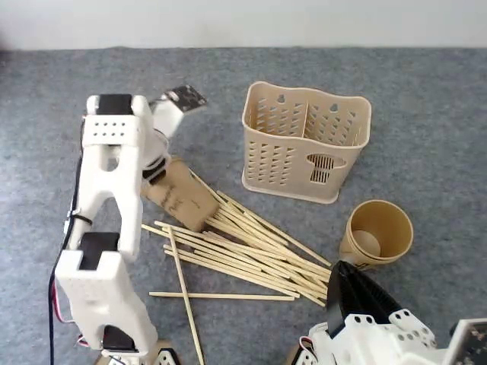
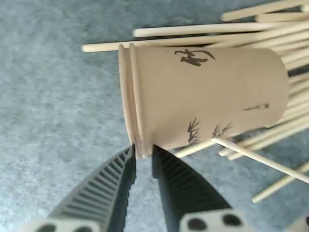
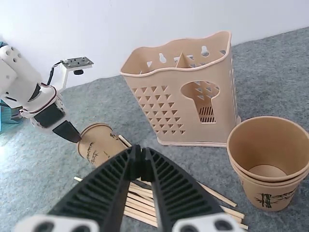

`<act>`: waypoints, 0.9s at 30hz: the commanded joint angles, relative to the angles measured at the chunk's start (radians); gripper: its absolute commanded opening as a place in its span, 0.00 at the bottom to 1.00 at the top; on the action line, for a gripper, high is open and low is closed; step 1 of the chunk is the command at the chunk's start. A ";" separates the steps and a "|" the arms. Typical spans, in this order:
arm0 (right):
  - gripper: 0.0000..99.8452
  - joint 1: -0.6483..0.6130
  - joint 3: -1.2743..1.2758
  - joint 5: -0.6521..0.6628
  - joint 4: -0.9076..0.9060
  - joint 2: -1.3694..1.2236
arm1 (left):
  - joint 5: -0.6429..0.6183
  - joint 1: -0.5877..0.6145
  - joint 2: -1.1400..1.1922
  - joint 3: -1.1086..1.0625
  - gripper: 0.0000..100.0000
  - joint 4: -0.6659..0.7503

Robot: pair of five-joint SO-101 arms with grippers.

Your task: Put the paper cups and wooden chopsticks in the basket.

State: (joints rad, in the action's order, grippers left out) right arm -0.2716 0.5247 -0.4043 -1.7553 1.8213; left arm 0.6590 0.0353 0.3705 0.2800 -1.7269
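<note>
White left arm (image 1: 114,190) extended, left hand (image 2: 143,151) clamped on rim of lying paper cup (image 2: 207,96), 9 o'clock of chopsticks (image 1: 251,251); right hand (image 3: 141,153) fingers together, 5 o'clock. Grey carpet worktop (image 1: 426,91); white wall (image 1: 243,23).

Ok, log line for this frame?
left gripper: shut on rim of lying cup | right gripper: shut, empty, by stacked cups | chopsticks: loose pile | basket: upright, nothing inside

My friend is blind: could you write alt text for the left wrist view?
The left gripper pinches the rim of a paper cup lying on its side over scattered wooden chopsticks on a grey table cover.
</note>
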 commanded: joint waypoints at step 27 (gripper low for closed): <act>0.01 -0.005 0.006 -0.009 -0.039 -0.005 | 0.008 0.149 -0.307 -0.346 0.03 0.393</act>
State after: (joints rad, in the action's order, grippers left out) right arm -0.2716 0.5247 -0.4043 -1.7553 1.8213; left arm 0.6621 0.1550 -0.0054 -0.0729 -1.4170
